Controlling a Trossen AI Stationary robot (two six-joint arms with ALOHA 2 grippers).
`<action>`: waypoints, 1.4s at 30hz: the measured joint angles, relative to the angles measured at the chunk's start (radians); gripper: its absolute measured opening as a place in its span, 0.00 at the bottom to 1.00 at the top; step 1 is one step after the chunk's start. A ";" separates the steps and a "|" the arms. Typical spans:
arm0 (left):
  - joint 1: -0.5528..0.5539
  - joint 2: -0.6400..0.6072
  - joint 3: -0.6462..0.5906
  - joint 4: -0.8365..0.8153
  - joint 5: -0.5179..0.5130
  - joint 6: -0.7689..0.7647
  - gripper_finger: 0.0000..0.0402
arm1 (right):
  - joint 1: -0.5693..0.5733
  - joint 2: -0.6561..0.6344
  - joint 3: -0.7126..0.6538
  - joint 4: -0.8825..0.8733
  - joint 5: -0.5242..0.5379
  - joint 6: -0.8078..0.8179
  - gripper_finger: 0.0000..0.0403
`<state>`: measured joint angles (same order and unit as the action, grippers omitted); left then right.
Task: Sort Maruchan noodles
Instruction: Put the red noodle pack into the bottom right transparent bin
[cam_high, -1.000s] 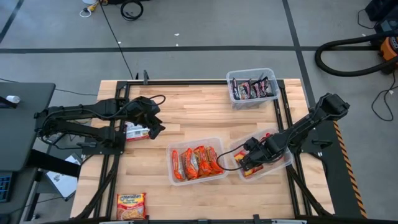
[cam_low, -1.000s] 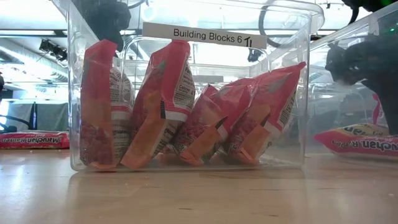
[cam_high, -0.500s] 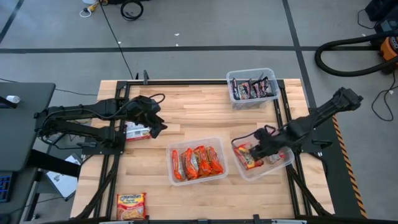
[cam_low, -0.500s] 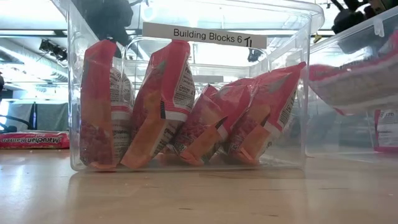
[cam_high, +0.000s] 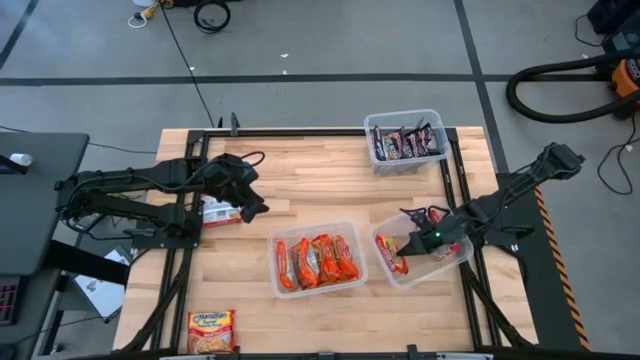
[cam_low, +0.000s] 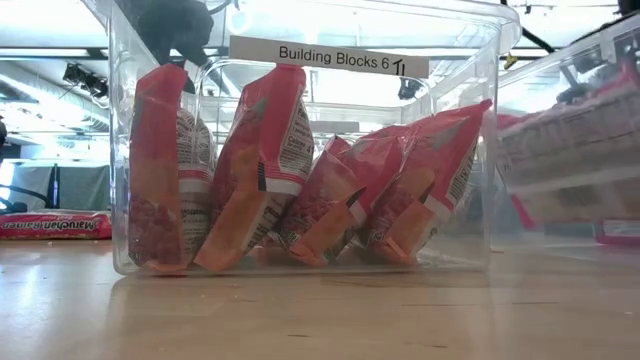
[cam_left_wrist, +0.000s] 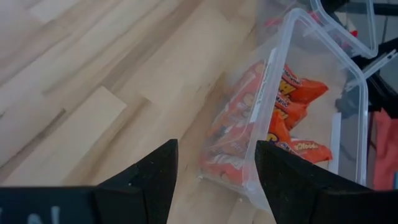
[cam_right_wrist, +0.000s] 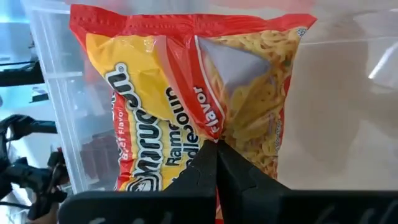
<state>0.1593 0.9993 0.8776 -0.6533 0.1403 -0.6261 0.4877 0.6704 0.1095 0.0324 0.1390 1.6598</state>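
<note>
Seen from above: right gripper (cam_high: 418, 240) inside the clear bin on the right (cam_high: 455, 262), fingers pinched tight on a yellow-red Maruchan packet (cam_high: 392, 254) that stands on edge against the bin's left wall. In the right wrist view, same packet (cam_right_wrist: 193, 93) filling the frame, its wrapper creased where the two dark fingers meet.

Left gripper (cam_high: 250, 208) hovering over bare wood on the left half of the table (cam_high: 310, 180), jaws parted and empty; in the left wrist view, fingers (cam_left_wrist: 152, 177) spread wide above the tabletop, pointing toward the middle bin (cam_left_wrist: 348, 118).

Middle bin (cam_high: 282, 290) packed with a row of orange-red packets (cam_high: 315, 260) standing upright, pressed against its clear front wall in the low view (cam_low: 290, 170) under a "Building Blocks 6" label (cam_low: 330, 57).

Far bin (cam_high: 440, 157) at the table's back edge, holding dark maroon packets (cam_high: 405, 143).

Two packets still loose: one (cam_high: 218, 212) lying flat just beside the left gripper, another, yellow-red (cam_high: 210, 330), at the table's front left corner, well apart from everything else.
</note>
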 joint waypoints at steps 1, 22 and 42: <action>0.000 0.000 0.000 0.001 0.000 -0.007 0.54 | 0.000 0.005 -0.003 0.005 -0.001 0.006 0.00; 0.043 0.000 0.324 -0.572 -0.180 0.089 0.54 | -0.001 0.083 0.020 -0.037 0.059 -0.015 0.30; 0.093 0.002 0.017 -0.644 -0.332 0.290 0.54 | -0.001 0.082 0.235 -0.412 0.098 -0.153 0.35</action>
<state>0.2523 1.0008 0.8942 -1.2978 -0.1917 -0.3361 0.4866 0.7528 0.3444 -0.3799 0.2375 1.5073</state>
